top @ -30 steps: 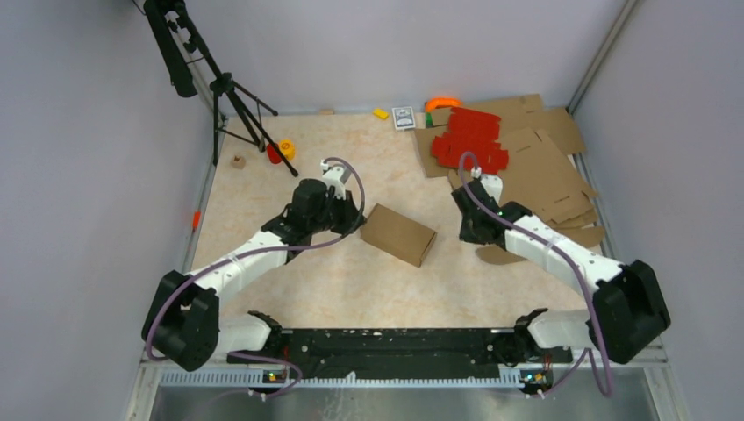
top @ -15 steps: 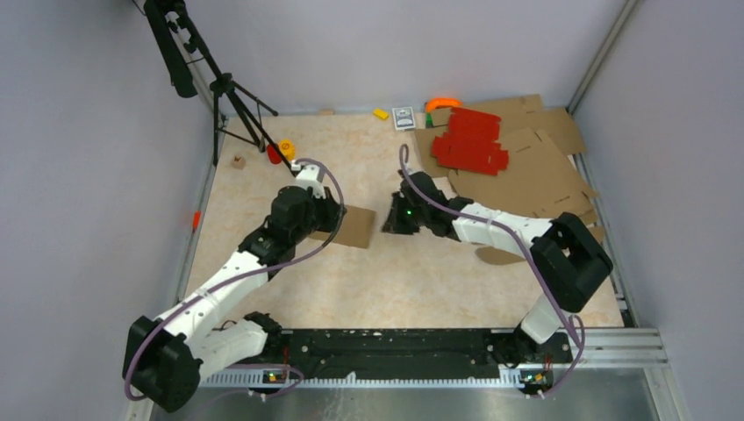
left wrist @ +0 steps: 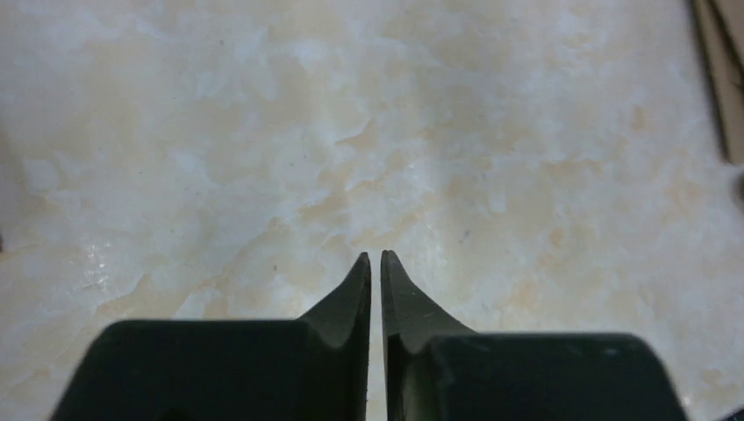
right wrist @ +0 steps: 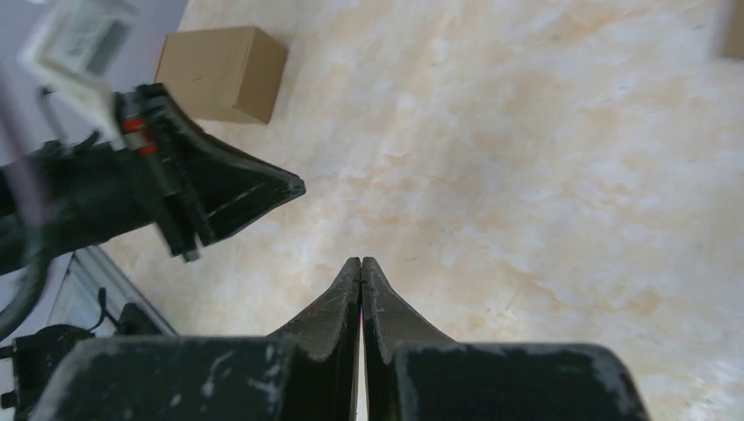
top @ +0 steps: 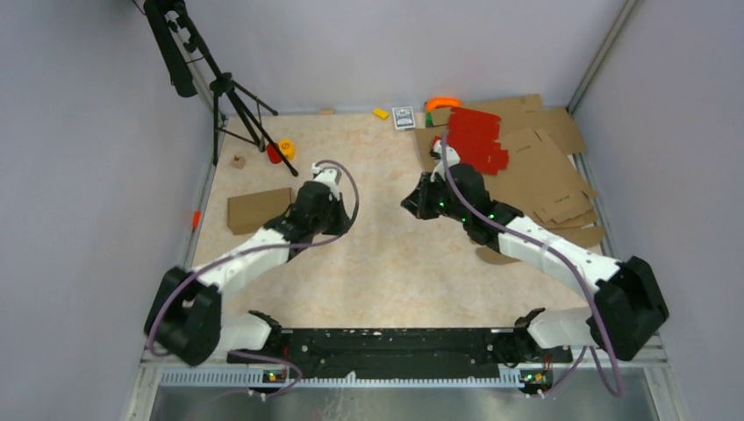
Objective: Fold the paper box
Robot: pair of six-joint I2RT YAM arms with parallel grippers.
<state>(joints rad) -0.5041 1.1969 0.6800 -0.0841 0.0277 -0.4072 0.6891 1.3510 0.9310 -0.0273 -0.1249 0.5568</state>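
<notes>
The paper box (top: 260, 210) sits on the table (top: 386, 263) near its left edge, clear of both grippers. Its far faces are hidden.

The left gripper (left wrist: 375, 256) has its fingers almost together, with a thin slit between them, and holds nothing. The right gripper (right wrist: 361, 260) has its fingers pressed together and is empty.

In the top view, both sets of fingertips are hard to make out against the dark wrist bodies. A brown edge (left wrist: 724, 79) is cut off by the frame and cannot be identified.

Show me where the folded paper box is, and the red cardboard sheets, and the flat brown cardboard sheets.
paper box (top: 260, 210): top external view, middle of its top face.
red cardboard sheets (top: 478, 132): top external view, centre of the pile.
flat brown cardboard sheets (top: 544, 167): top external view, bare panel right of the red.
</notes>
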